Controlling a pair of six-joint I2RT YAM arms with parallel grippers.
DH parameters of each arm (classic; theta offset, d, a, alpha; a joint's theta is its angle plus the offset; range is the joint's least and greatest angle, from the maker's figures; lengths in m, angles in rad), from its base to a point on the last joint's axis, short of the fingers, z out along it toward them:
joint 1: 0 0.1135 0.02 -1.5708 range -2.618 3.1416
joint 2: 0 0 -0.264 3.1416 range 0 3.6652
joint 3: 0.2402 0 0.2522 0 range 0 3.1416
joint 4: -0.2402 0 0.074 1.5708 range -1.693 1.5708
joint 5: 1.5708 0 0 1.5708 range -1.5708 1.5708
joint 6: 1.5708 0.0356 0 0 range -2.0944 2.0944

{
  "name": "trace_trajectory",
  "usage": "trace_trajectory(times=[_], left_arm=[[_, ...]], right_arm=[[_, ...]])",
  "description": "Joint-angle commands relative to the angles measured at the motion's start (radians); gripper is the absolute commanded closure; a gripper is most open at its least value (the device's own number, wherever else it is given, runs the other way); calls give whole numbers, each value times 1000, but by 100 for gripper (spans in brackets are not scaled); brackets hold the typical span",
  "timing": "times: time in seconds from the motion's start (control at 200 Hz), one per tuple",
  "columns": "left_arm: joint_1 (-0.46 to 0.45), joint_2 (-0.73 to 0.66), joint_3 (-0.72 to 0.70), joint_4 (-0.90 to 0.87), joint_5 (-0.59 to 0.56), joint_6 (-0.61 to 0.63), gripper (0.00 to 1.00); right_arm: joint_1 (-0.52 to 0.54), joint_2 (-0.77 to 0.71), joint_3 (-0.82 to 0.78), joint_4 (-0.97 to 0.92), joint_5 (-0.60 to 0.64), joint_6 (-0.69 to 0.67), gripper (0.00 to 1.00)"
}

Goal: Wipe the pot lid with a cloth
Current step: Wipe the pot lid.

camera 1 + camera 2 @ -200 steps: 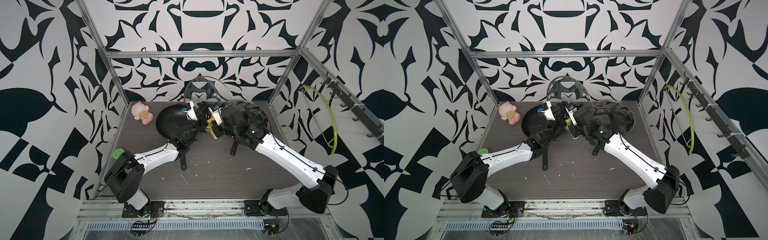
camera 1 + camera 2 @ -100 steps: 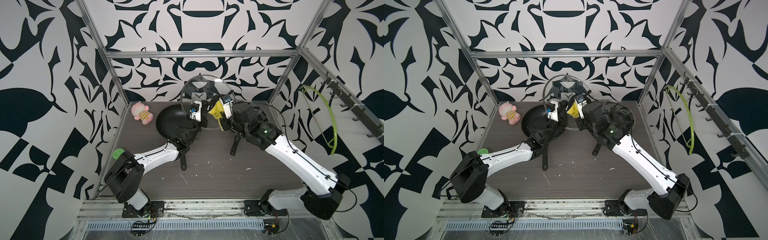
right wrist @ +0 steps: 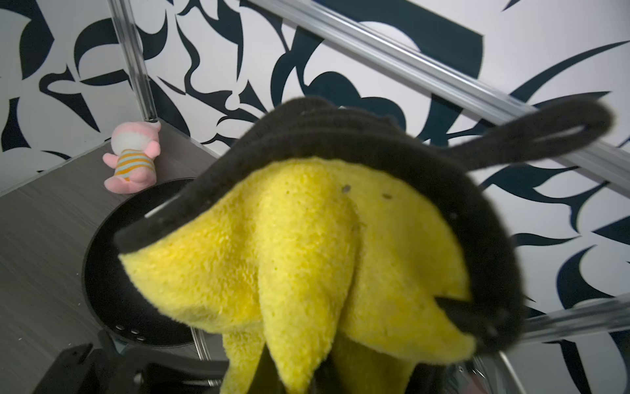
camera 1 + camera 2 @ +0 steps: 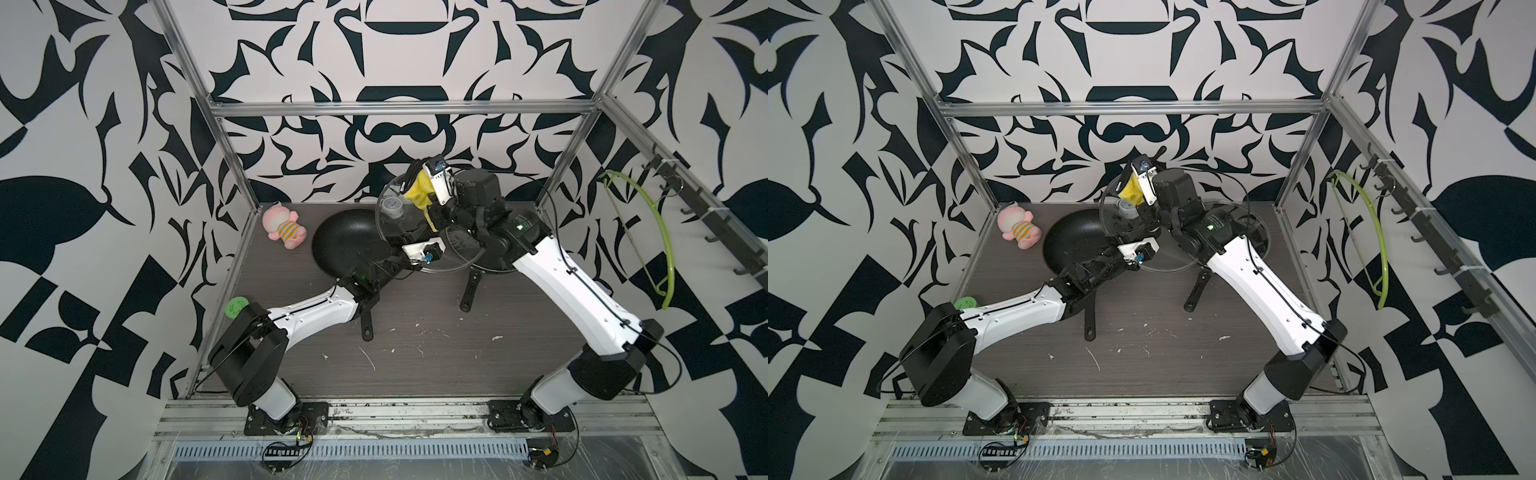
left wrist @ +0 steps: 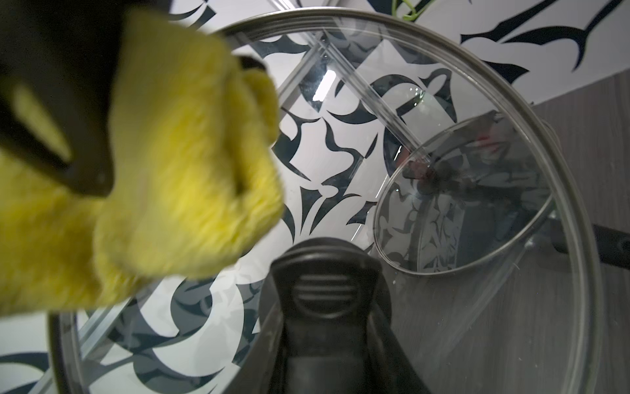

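Note:
The glass pot lid (image 4: 384, 224) (image 4: 1111, 226) (image 5: 341, 136) is held tilted above the table at the back. My left gripper (image 4: 409, 237) (image 5: 325, 327) is shut on its black handle (image 5: 324, 293). The yellow cloth (image 4: 419, 194) (image 4: 1131, 192) (image 5: 187, 170) (image 3: 324, 256) hangs bunched from my right gripper (image 4: 415, 186) (image 3: 317, 375), which is shut on it. The cloth is by the lid's upper edge on the handle side; I cannot tell whether it touches the glass. The cloth hides the right jaws in the right wrist view, where its black loop (image 3: 545, 133) sticks out.
A black frying pan (image 4: 345, 245) lies under and left of the lid, its handle (image 4: 366, 328) pointing to the front. A second pan with a glass lid (image 4: 498, 257) stands at the back right. A pink plush toy (image 4: 282, 226) lies at the back left. A green hanger (image 4: 660, 232) hangs on the right wall.
My right gripper has carried the cloth upward, from low beside the lid to its upper edge. My left gripper has swung to the right and tipped the lid over from upright.

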Motion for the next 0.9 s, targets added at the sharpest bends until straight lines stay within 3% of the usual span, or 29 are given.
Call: trace_trajectory(times=[0.0, 0.13, 0.5, 0.75, 0.9], left_arm=[[-3, -87, 36, 150, 47, 113, 100], [-3, -87, 15, 174, 16, 80, 100], [-1, -140, 49, 80, -213, -466, 100], [-1, -187, 116, -116, -289, -828, 100], [-1, -195, 153, -226, -355, -926, 100]], right_arm=[[11, 14, 46, -7, -39, -10, 100], [11, 10, 42, 13, -18, -9, 100], [-13, -164, -158, 98, 116, 86, 100], [-14, -266, -330, 86, 31, 115, 100], [-14, -349, -422, 153, 15, 129, 100]])
